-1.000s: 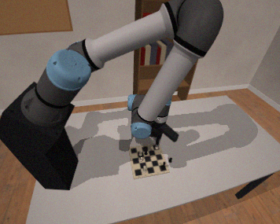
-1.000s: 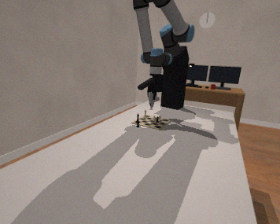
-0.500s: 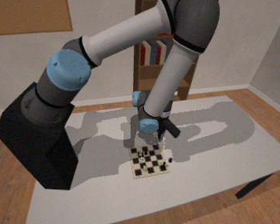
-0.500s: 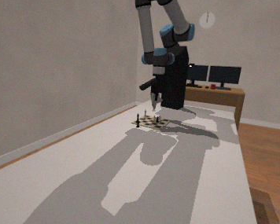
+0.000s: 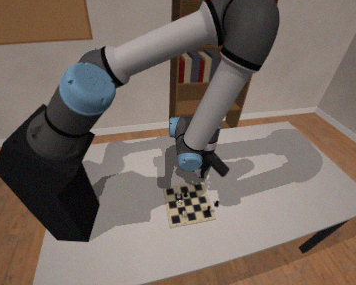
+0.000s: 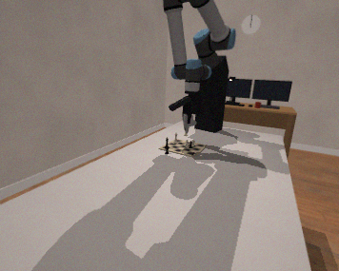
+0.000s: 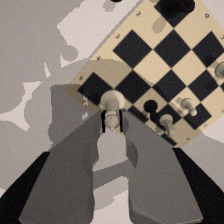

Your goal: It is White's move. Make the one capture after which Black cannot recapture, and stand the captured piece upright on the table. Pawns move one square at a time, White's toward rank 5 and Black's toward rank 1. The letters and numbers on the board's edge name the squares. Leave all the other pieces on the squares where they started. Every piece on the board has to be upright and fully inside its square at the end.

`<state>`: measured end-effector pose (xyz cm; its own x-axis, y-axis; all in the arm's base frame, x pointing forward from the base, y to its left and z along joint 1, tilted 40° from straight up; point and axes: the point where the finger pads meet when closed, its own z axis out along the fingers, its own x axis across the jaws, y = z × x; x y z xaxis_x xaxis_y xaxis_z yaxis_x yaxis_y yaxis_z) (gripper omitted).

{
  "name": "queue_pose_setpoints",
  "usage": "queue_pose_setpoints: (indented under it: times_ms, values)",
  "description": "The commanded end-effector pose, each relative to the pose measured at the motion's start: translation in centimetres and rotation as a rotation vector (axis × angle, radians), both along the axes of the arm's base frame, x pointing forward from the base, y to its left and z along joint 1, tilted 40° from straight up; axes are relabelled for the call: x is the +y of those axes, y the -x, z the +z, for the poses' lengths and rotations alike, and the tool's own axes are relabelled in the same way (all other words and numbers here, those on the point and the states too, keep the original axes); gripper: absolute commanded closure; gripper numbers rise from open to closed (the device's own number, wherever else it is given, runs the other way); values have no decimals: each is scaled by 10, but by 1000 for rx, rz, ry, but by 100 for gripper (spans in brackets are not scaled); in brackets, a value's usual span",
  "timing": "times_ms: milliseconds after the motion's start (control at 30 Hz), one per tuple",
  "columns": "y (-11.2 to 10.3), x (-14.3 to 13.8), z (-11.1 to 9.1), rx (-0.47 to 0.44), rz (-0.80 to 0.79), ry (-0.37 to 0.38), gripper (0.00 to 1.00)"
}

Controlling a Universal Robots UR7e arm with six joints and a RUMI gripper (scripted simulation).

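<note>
The small chessboard (image 5: 173, 224) (image 6: 198, 147) (image 7: 131, 49) lies on the white table (image 5: 268, 221). My gripper (image 5: 204, 181) (image 6: 186, 130) (image 7: 112, 111) hangs a little above the board's edge near one corner. It is shut on a white piece (image 7: 111, 102), which is lifted clear of the squares. A black piece (image 5: 216, 201) stands upright on the table just beside the board. In the wrist view, two white pieces (image 7: 186, 105) (image 7: 166, 120) and a black pawn (image 7: 150, 106) stand on squares close to my fingers. A large black piece (image 7: 174, 7) stands near the far edge.
The arm's black base block (image 5: 43, 181) stands at the table's left end. A bookshelf (image 5: 193, 76) stands behind the table. In the exterior view a desk with monitors (image 6: 260, 92) stands behind the table.
</note>
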<state>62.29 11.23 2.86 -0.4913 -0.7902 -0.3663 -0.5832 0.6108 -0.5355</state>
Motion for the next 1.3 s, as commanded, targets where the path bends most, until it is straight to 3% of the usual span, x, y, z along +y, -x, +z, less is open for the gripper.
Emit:
queue_pose_setpoints:
  times_ms: [0, 600, 1267]
  values:
    - [-15, -2, -14, -3, -2, 0, 100]
    - [-58, -5, -64, -3, -2, 0, 100]
    - [-60, -4, -66, -3, -1, 0, 100]
